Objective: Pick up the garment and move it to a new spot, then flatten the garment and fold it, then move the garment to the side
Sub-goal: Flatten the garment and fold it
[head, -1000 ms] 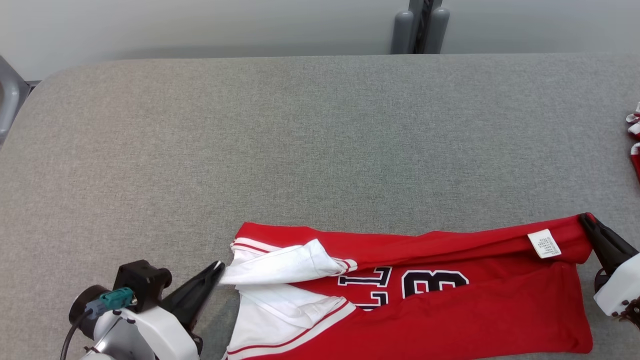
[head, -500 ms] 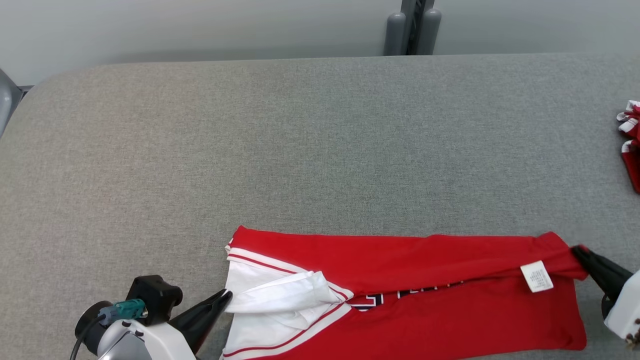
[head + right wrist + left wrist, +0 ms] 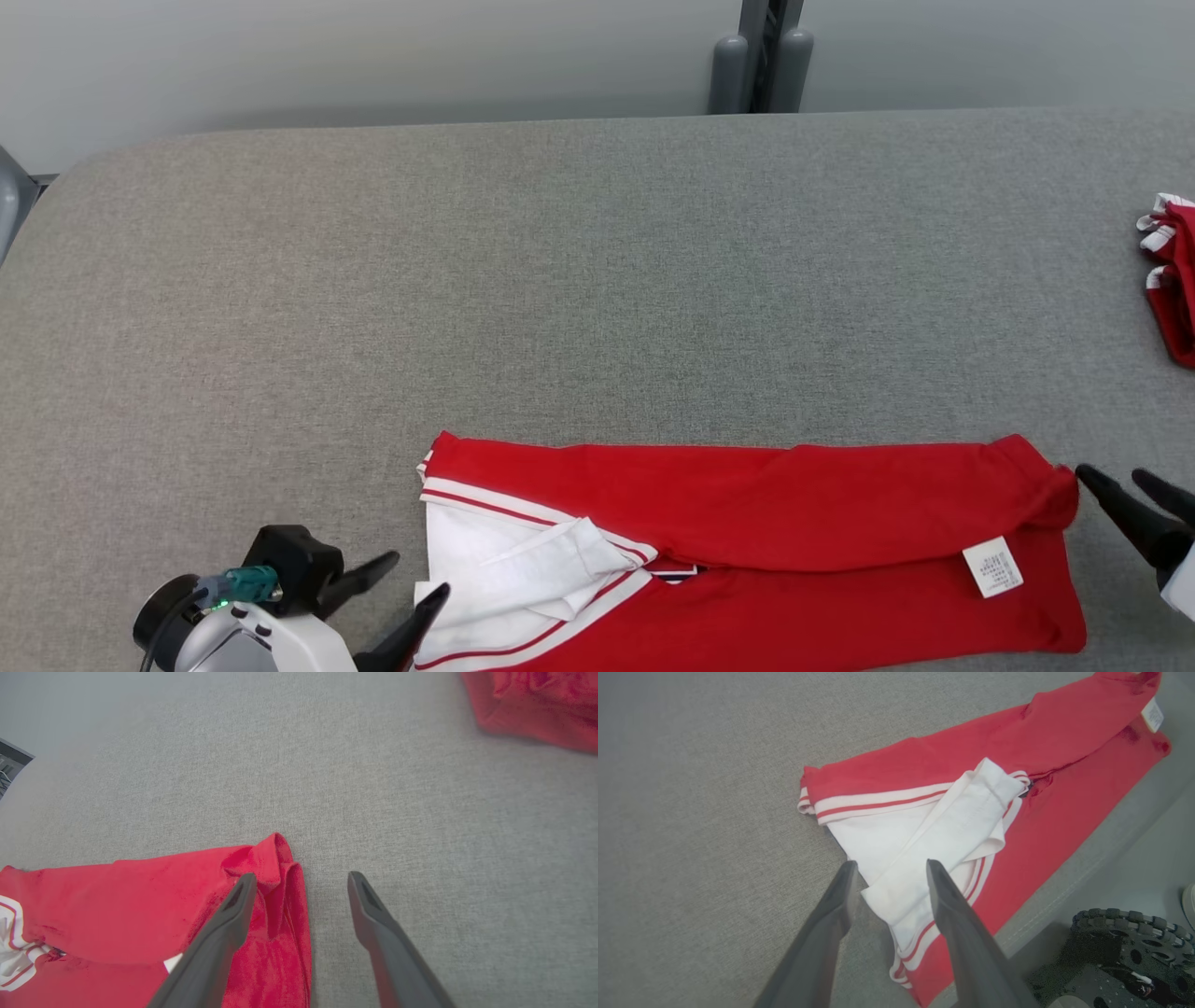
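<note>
The grey cloth-covered counter spans the head view. The garment, a red jersey with white, red-striped trim, lies along the counter's near edge, folded lengthwise into a long band, its white sleeve toward the robot's left. A second red and white cloth sits well apart at the right edge. The left hand is spread, its fingers either side of the sleeve's tip without pinching it. The right hand is spread too, just beside the garment's right corner. A small white label lies near that corner.
</note>
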